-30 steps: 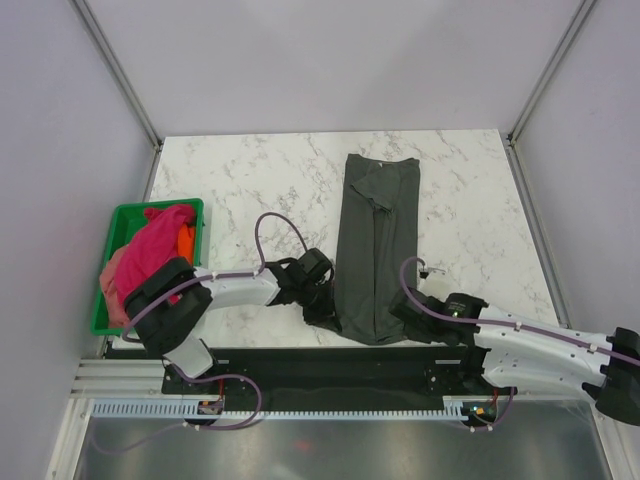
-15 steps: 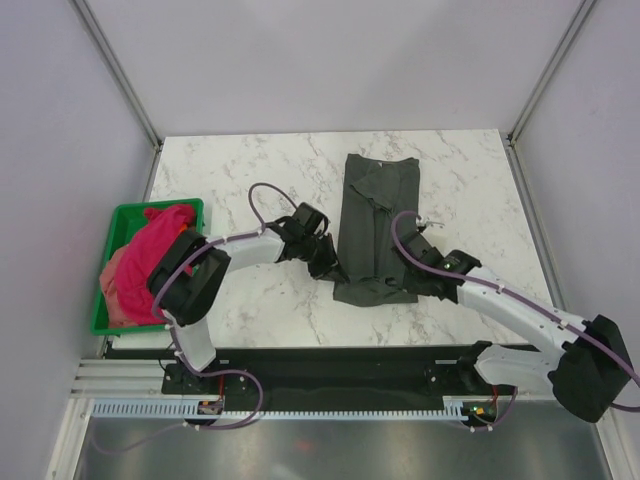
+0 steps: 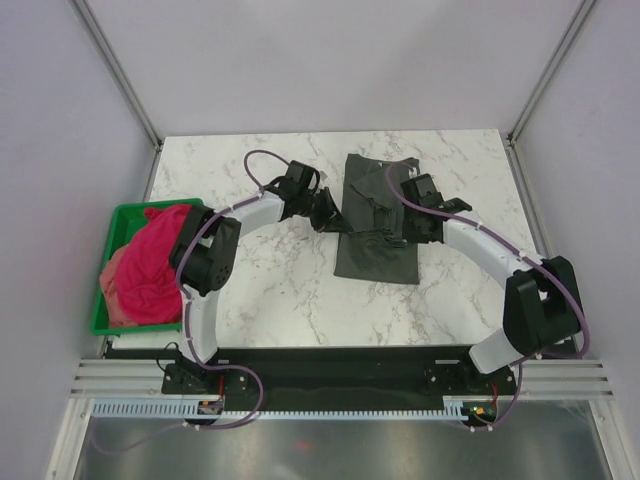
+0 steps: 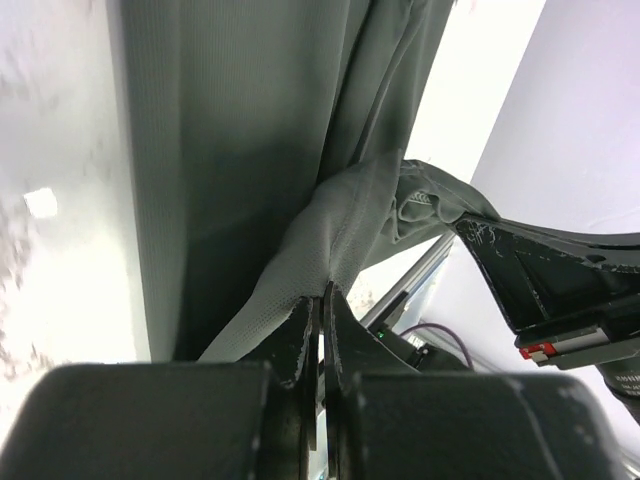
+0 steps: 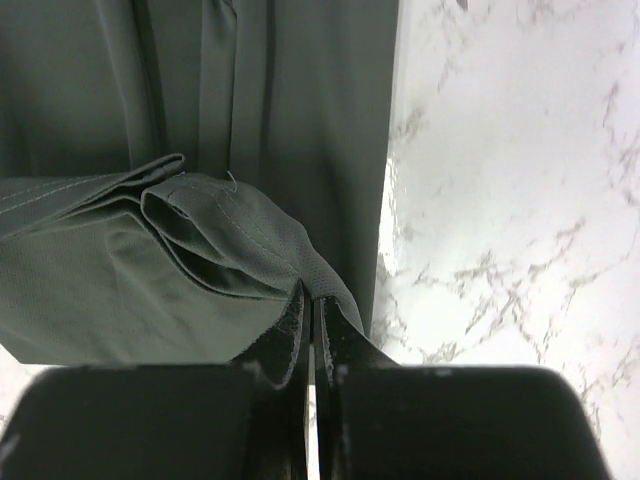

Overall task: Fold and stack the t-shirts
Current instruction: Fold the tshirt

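Observation:
The dark charcoal grey t-shirt [image 3: 375,262] lies lengthwise right of the table's middle, its near end lifted and doubled back over itself. My left gripper [image 3: 327,213] is shut on the shirt's left edge, and a fold of grey cloth [image 4: 340,215] rises from its fingertips [image 4: 322,300]. My right gripper [image 3: 397,233] is shut on the right edge, with bunched hem [image 5: 215,235] just past its tips [image 5: 310,298]. The magenta-pink t-shirt [image 3: 155,265] and the salmon-pink t-shirt [image 3: 111,290] lie crumpled in the bin.
A green plastic bin [image 3: 125,208] stands at the table's left edge. The white marble tabletop [image 3: 250,290] shows around the grey shirt. Grey walls and metal posts close in the far corners. The black base rail [image 3: 320,365] runs along the near edge.
Both grippers have carried the grey shirt's near end away from the near edge toward the far end. The shirt now folds over itself and looks shorter. The arms have stretched out.

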